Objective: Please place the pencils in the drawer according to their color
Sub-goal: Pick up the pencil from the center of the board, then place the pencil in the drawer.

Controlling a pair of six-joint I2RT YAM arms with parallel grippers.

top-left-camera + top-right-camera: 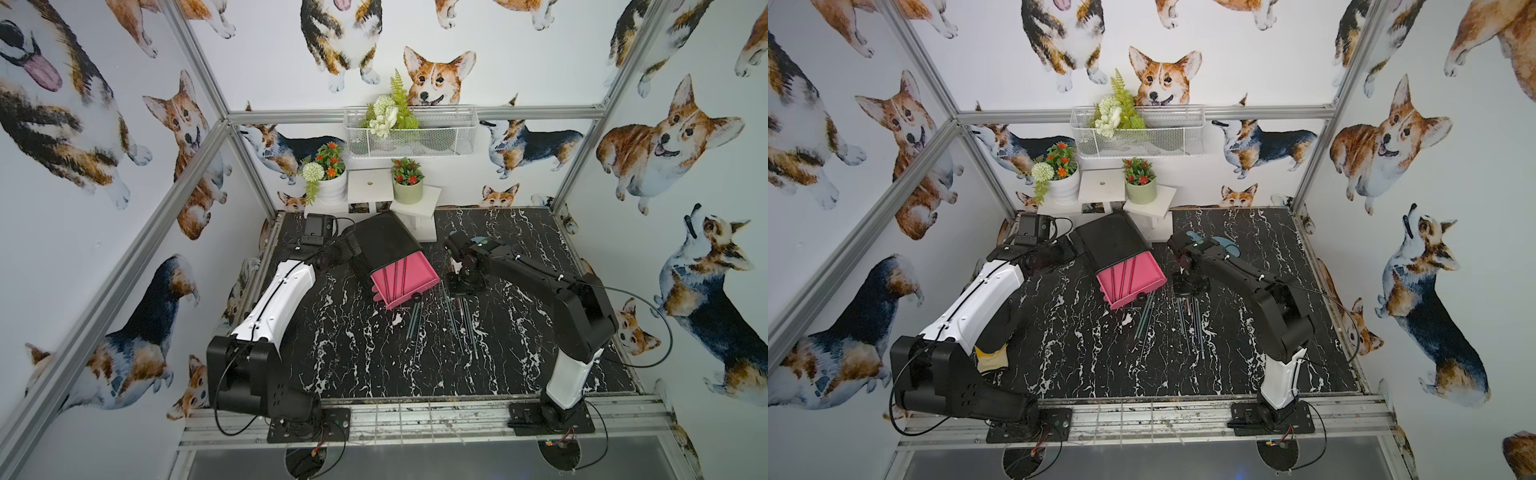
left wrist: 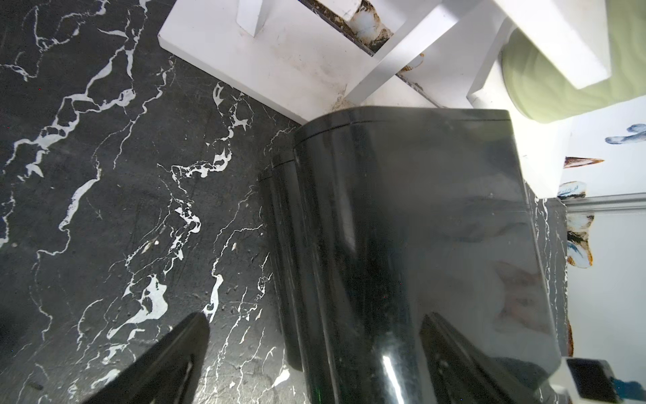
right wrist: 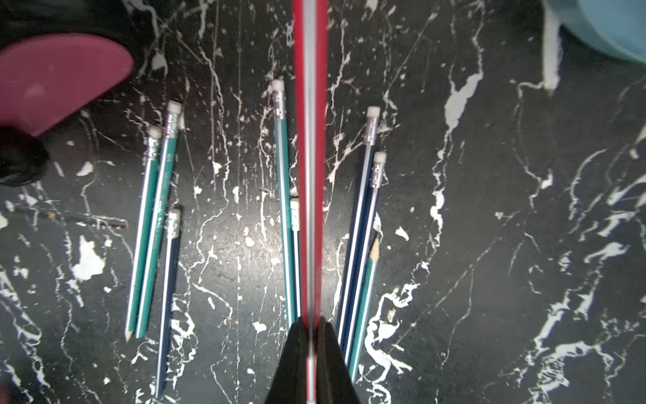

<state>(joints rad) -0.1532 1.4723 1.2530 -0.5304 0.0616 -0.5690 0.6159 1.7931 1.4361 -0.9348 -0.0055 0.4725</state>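
Black marble tabletop [image 1: 519, 353] is wide open toward the front edge, right arm bends down, right gripper [image 3: 310, 325] pinching a red pencil [image 3: 310, 105] over loose teal and navy pencils [image 3: 283, 175] beside the pulled-out pink drawer [image 1: 415, 270], left gripper [image 2: 314, 318] gaping wide at the black chest [image 2: 419, 210].

Left arm [image 1: 282, 291]: long white moulded shell, black cable along top, small dark screws, black boxy joint below. Right arm [image 1: 582, 307]: black link, white shell near base, white cable ties, thin black cable. Black base plates [image 1: 332, 419]. Right gripper [image 3: 311, 320]: black wedge fingers.
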